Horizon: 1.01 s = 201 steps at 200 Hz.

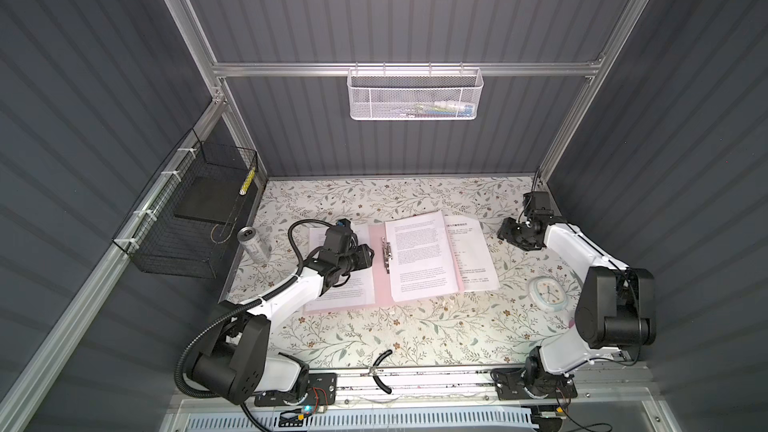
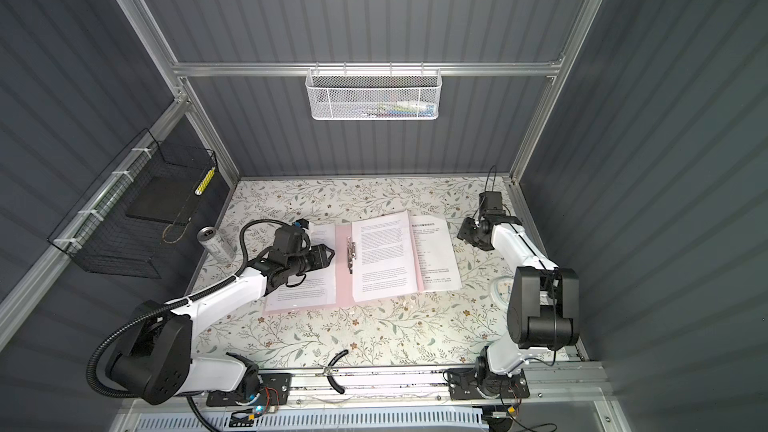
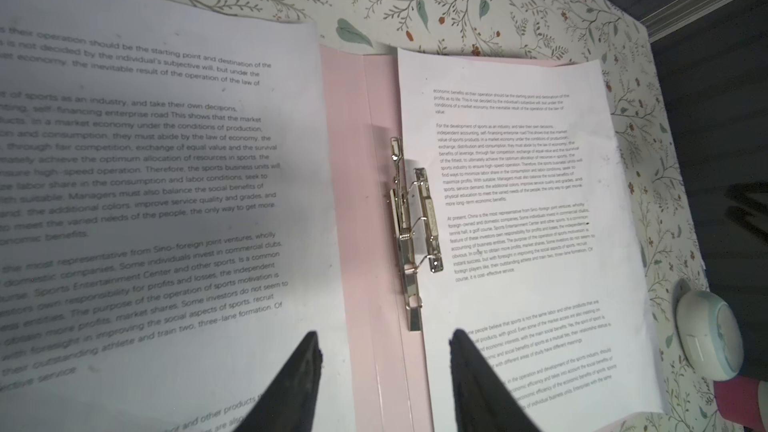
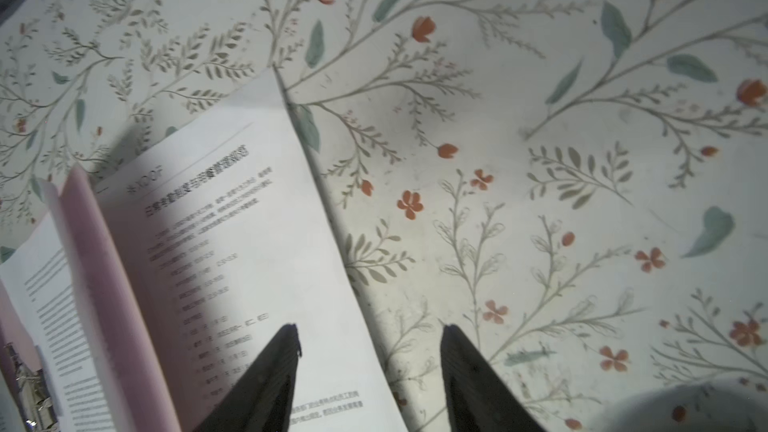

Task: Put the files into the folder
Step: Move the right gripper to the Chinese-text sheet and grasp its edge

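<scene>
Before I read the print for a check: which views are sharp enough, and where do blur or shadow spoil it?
Left wrist: left sheet soft and shaded, right sheet crisper but small. Right wrist: outer sheet blurred, a shadow across it. Both top views: table brightly lit, print too small to read.
</scene>
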### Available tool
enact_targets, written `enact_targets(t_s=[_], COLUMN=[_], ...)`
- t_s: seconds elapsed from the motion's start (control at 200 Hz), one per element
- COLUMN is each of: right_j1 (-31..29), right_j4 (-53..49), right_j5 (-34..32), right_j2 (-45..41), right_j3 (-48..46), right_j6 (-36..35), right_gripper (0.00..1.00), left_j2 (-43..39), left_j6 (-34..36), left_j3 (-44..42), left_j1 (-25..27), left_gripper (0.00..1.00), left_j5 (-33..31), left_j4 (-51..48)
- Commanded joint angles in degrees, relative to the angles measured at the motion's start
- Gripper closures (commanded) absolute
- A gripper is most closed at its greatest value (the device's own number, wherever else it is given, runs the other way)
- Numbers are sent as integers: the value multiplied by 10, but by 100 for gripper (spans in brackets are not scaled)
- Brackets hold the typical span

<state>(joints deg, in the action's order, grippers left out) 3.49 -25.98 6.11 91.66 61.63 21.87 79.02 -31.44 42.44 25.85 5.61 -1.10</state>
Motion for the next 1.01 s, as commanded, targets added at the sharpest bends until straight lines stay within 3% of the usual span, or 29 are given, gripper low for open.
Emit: enact_targets(t_s=[0.0, 0.51, 1.001], right_j1=[8, 23, 4], right_j4=[0, 24, -9], right_j5=[45, 158, 152], right_j2=[21, 99, 127], right_j3=[-20, -37, -11], right_j6=[2, 4, -13], right_gripper=[43, 45, 54], left_j2=[4, 46, 70], left_j6=[8, 4, 6], left_j3=[-5, 7, 20], left_j1=[3, 3, 3], left_gripper=[48, 49, 50], left_j5=[14, 40, 57], left_j4=[28, 56, 61])
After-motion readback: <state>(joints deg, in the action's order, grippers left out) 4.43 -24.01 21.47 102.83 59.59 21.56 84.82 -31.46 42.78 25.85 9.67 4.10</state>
